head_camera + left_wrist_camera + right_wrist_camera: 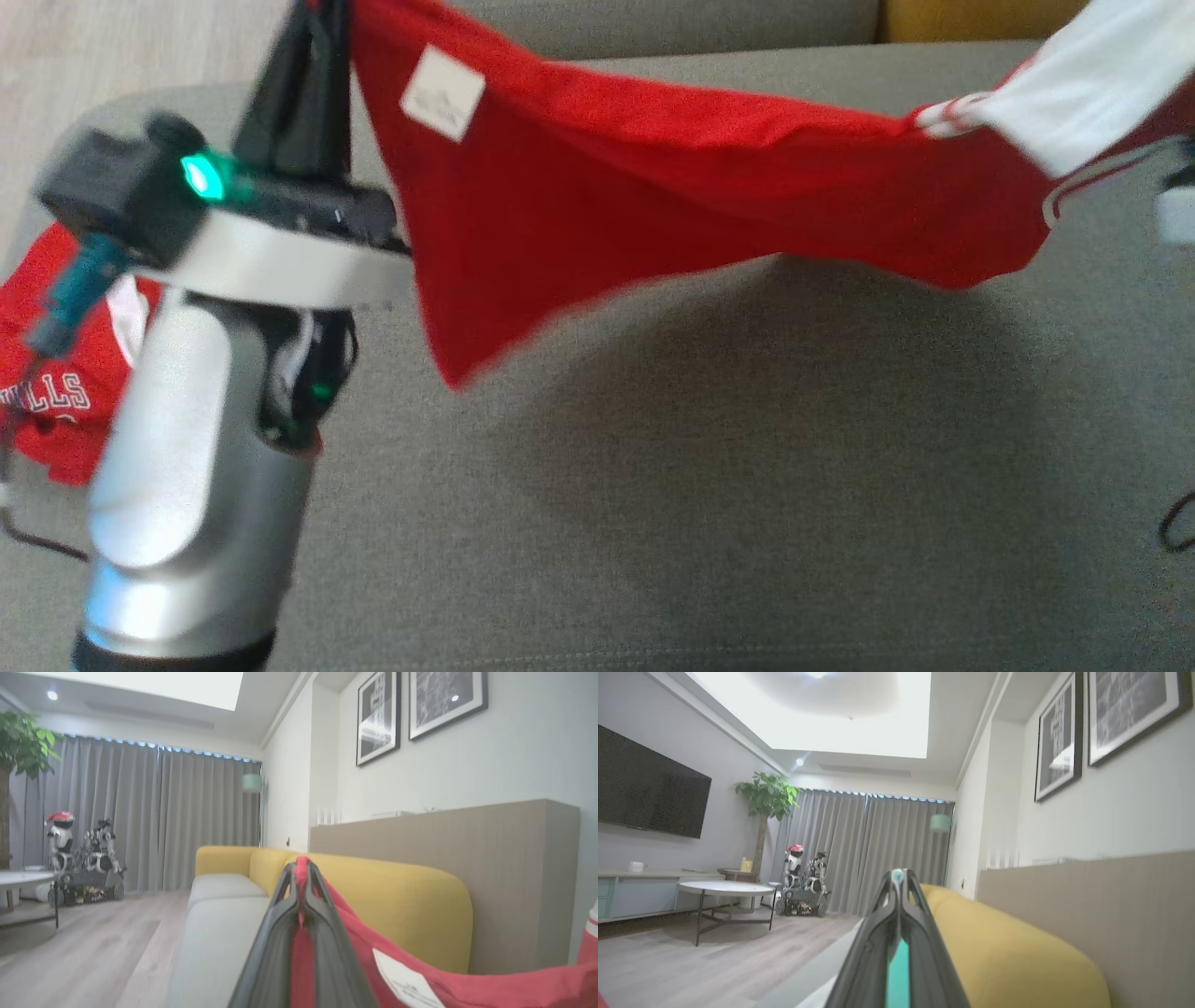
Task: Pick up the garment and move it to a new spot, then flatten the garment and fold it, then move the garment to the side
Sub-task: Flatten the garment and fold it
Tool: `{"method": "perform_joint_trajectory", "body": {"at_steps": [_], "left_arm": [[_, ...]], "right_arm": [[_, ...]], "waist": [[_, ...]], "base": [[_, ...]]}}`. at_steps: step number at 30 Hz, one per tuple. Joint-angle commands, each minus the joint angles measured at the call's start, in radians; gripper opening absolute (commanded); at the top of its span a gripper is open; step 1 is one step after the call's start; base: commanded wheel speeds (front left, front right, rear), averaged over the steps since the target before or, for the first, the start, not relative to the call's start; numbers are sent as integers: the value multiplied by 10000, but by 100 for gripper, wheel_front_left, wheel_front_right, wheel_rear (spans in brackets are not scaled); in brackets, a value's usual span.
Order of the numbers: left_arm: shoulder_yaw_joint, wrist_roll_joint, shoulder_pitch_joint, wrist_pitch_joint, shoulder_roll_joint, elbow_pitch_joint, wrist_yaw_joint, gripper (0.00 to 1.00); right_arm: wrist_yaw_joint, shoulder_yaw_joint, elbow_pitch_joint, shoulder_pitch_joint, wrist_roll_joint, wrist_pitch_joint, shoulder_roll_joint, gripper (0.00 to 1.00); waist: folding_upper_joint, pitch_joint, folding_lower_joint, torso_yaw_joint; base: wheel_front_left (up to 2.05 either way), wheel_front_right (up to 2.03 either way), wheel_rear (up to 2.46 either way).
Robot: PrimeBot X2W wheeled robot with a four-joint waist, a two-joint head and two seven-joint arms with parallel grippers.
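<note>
The garment (653, 187), red with a white panel at its right end and a white label (442, 93), hangs stretched in the air above the grey sofa seat (653, 523). My left gripper (322, 11) points up at the top left and is shut on the garment's left corner. In the left wrist view the red cloth (420, 975) runs out from between the shut fingers of the left gripper (301, 863). My right gripper (897, 877) is shut, with the garment's right end between its fingers. The garment's white end runs out of the head view at the top right.
A second red garment (56, 373) with white letters lies crumpled on the seat behind my left arm. The yellow backrest (1008, 952) runs along the sofa's far side. A pale piece of my right arm (1178, 213) and a dark cable (1178, 523) sit at the right edge.
</note>
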Motion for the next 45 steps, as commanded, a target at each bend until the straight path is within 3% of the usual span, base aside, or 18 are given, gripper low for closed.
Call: {"method": "perform_joint_trajectory", "body": {"at_steps": [1, 11, 23, 30, 36, 45], "left_arm": [[436, 116, -655, 129, 337, -562, 80, 0], [608, 104, -1477, 1328, 655, -1891, 300, 0], [539, -148, -2445, 1337, 558, -868, 159, 0], [436, -187, -4103, 727, 287, 1103, -107, 0], [585, -296, -6174, -160, -32, 3904, -185, 0], [738, -417, -8028, -854, -240, 8235, -313, 0]], "right_arm": [[-9, 23, -474, -512, -32, 147, -223, 0], [-9, -182, -718, -1745, 249, 907, -643, 0], [-9, 429, 965, -3060, 1014, 969, -476, 0], [-9, 1154, 3183, -4863, 1363, 544, -356, 0], [-9, 2093, 5815, -7302, 1541, -384, -359, 0], [-9, 3886, 9870, -9195, 2302, -2022, 549, 0]], "waist": [[0, -133, 0, -20], [0, -485, 0, -103], [0, 208, 0, -136], [0, 683, 0, -29], [0, 1243, 0, 172], [0, 1699, 0, -38]], "base": [[0, 0, 0], [0, 0, 0], [0, 0, 0], [0, 0, 0], [0, 0, 0], [0, 0, 0]]}}
